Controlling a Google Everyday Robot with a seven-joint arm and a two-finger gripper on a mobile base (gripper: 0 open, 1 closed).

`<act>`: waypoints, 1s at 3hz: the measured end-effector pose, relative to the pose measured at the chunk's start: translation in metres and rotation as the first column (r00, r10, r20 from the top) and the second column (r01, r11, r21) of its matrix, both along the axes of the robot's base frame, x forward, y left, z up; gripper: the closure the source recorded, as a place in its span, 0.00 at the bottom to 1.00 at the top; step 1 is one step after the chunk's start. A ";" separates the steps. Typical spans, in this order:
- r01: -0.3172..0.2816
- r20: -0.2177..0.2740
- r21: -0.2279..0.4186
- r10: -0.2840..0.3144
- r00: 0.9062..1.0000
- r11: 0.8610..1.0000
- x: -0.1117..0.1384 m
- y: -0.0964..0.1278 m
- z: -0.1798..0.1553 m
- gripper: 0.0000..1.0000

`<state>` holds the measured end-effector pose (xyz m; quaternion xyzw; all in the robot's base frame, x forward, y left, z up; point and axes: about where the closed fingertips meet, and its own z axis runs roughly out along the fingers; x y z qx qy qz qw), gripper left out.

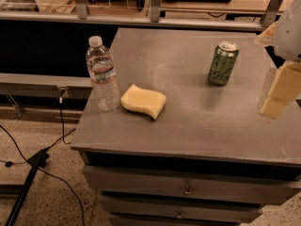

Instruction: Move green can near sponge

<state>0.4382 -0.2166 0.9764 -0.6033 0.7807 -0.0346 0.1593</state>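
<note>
The green can stands upright on the grey cabinet top, toward the back right. The pale yellow sponge lies flat left of the middle, well apart from the can. My gripper hangs at the right edge of the view, above the cabinet top, to the right of the can and a little nearer the front. It touches nothing and holds nothing.
A clear plastic water bottle stands upright just left of the sponge, near the left edge. Drawers line the cabinet's front. Cables lie on the floor at the left. A shelf runs behind.
</note>
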 end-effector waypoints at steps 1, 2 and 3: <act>0.000 0.005 0.000 0.000 1.000 1.000 0.000 0.000 0.001 0.00; 0.034 0.082 0.025 -0.035 0.996 0.999 0.026 -0.021 0.020 0.00; 0.121 0.200 0.136 -0.147 0.969 0.983 0.108 -0.063 0.046 0.00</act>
